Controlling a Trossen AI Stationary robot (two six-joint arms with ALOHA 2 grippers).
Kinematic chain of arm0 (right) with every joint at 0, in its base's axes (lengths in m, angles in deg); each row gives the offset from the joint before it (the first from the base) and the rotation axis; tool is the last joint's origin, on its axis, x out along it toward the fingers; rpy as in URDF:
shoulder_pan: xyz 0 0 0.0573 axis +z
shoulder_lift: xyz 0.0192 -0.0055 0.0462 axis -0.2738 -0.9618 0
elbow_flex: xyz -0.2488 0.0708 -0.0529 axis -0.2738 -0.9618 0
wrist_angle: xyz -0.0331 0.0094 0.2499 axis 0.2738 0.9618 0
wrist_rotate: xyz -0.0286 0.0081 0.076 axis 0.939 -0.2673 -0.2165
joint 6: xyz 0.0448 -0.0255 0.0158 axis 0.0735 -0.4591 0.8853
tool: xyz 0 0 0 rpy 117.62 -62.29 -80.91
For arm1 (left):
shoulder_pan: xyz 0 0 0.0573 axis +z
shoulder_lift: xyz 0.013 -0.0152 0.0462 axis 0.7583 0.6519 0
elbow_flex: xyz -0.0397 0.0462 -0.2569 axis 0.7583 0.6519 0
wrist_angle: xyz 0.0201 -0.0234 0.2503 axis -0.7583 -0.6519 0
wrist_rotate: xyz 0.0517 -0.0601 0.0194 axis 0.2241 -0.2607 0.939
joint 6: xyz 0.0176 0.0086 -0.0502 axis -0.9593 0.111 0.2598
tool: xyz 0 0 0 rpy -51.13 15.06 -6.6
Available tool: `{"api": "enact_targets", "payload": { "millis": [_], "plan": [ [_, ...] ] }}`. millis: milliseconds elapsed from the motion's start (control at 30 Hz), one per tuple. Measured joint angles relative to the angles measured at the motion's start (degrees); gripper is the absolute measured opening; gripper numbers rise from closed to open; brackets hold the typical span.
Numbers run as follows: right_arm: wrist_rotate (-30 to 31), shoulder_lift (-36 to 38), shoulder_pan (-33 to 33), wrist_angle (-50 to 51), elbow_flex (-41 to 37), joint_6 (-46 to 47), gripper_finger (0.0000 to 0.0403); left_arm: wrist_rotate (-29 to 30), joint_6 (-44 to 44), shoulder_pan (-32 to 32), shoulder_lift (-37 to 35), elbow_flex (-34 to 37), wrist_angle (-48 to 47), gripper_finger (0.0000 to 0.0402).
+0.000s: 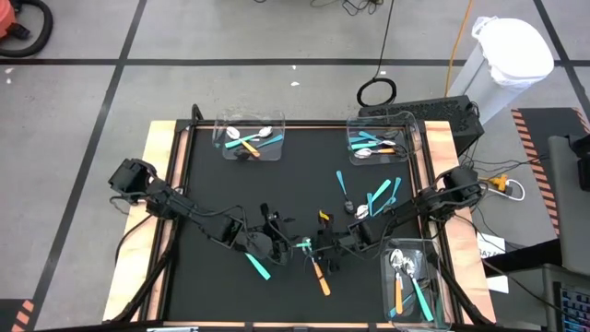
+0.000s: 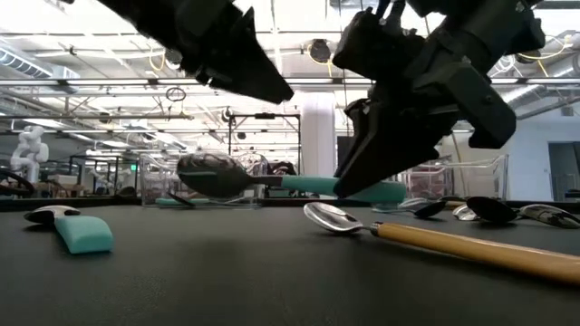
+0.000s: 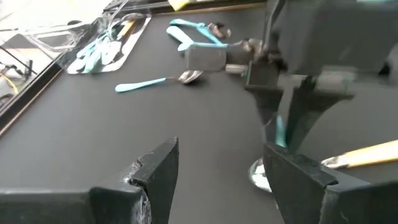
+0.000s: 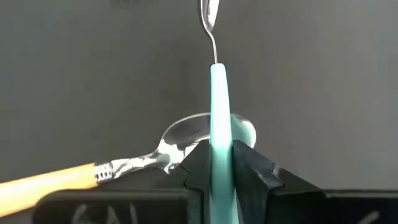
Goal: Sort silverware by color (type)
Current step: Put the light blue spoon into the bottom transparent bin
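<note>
My right gripper (image 4: 219, 154) is shut on a teal-handled spoon (image 2: 272, 181) above the middle of the black mat (image 1: 221, 184). An orange-handled spoon (image 4: 155, 155) lies flat on the mat just under it. My left gripper (image 3: 224, 180) is open and hovers close to the left of the right one (image 1: 321, 247), touching nothing. Another teal-handled utensil (image 1: 258, 266) lies on the mat near the left gripper (image 1: 275, 242). Three more teal-handled spoons (image 1: 380, 197) lie loose toward the right side. My right gripper pinches the teal spoon's handle (image 4: 219, 118) between its two fingers (image 4: 252, 171), toward the handle's free end (image 2: 385, 192). The fingers come slanting down from above. The spoon is lifted clear of the mat and lies about level, its silver head (image 2: 213, 174) pointing away from the gripper.
Three clear bins stand on the mat and hold mixed teal and orange utensils: far left (image 1: 251, 138), far right (image 1: 380, 143), near right (image 1: 410, 281). The mat's near left corner is bare. A raised wooden rim (image 1: 157, 194) borders the mat.
</note>
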Motion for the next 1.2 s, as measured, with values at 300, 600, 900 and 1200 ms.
{"api": "enact_targets", "payload": {
  "millis": [300,600,900,1200],
  "plan": [
    [6.3,5.0,4.3,8.8,1.9,1.5,0.0045,-0.7,2.3,-0.8,-0.2,-4.3,0.4,0.023],
    [26.6,13.8,8.6,14.3,2.0,0.5,0.0046,-1.8,8.2,1.2,1.4,-4.5,4.7,0.023],
    [37.7,19.2,10.6,19.8,1.8,11.3,0.0045,6.6,2.8,1.7,6.8,-4.4,18.8,0.023],
    [37.0,19.9,11.4,21.9,1.7,12.8,0.0044,2.9,-2.3,2.9,10.1,-4.4,24.9,0.023]
  ]
}}
